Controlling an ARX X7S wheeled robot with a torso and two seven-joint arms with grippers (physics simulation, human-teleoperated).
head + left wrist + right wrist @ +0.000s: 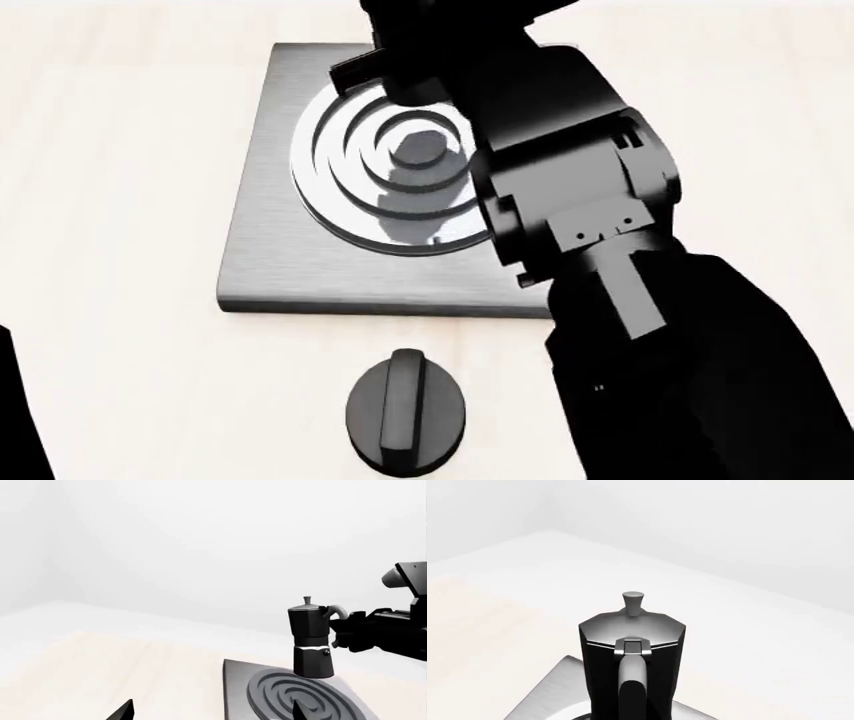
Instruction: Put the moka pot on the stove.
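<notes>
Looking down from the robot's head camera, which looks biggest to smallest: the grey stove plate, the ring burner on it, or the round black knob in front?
1. The stove, the widest by far.
2. Its ring burner, partly hidden by the right arm.
3. The black dial knob, smallest, though it lies nearer the camera, which flatters its size.

- The moka pot (311,645) has a matt black faceted body, and a lid in smooth black with a soft sheen.
- The stove (262,250) is a slab of brushed grey metal; the ring burner (350,190) in its middle gleams brighter.
- The dial knob (404,410), just beside the stove's near edge, looks like smooth black plastic with a faint gloss.
- The tabletop (120,380) around the stove is pale, matt, light wood.
</notes>
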